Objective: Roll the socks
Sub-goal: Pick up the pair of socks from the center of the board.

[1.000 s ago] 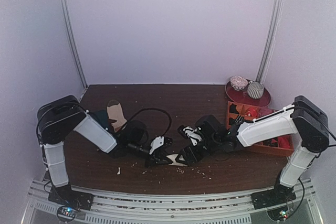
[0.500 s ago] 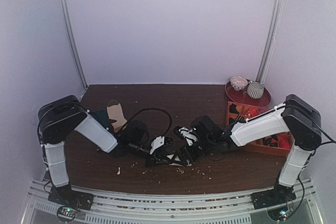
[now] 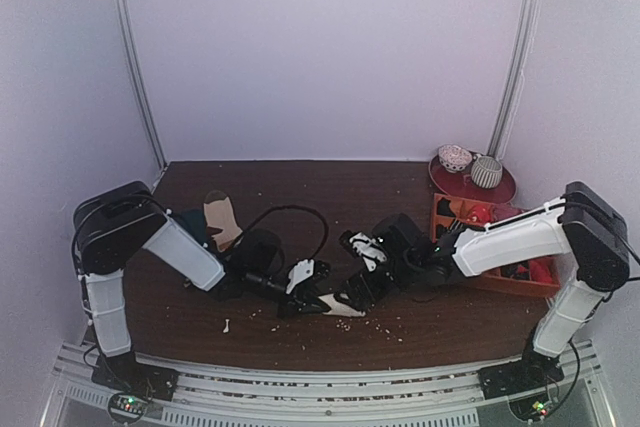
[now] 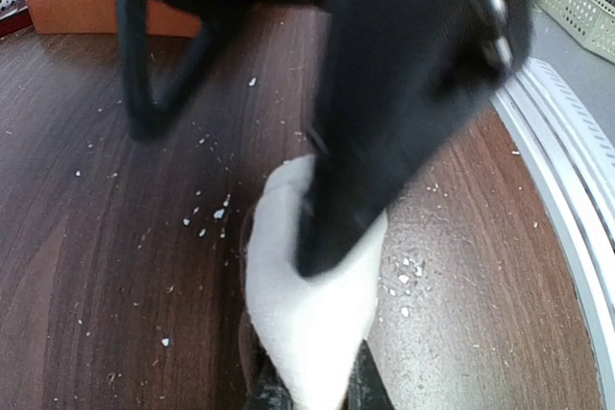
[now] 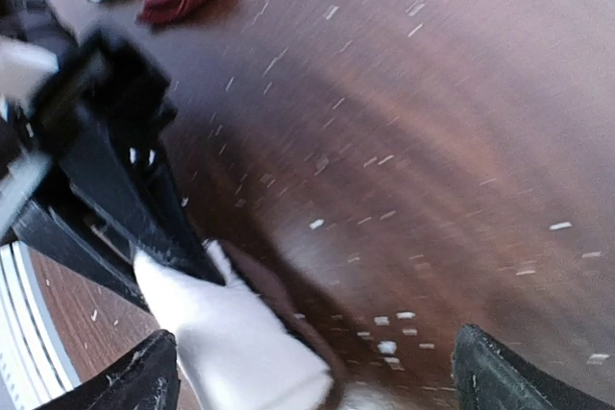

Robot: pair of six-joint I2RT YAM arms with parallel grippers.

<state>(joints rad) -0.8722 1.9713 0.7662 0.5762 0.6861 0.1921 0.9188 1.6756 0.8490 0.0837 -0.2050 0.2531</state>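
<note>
Both hands work the socks, lying on the bench well left of the orange tray: the left hand pinches one end tight, while the right hand stands wide open over what seems the free tip and should close low and square before rolling.

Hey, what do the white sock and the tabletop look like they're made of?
The white sock looks like soft knit fabric with a matte finish. It bends and creases with rounded edges, though blur hides any weave. The tabletop is dark brown wood or wood-look laminate, and I cannot tell which. Grain streaks run along it and it shows a slight sheen.
</note>
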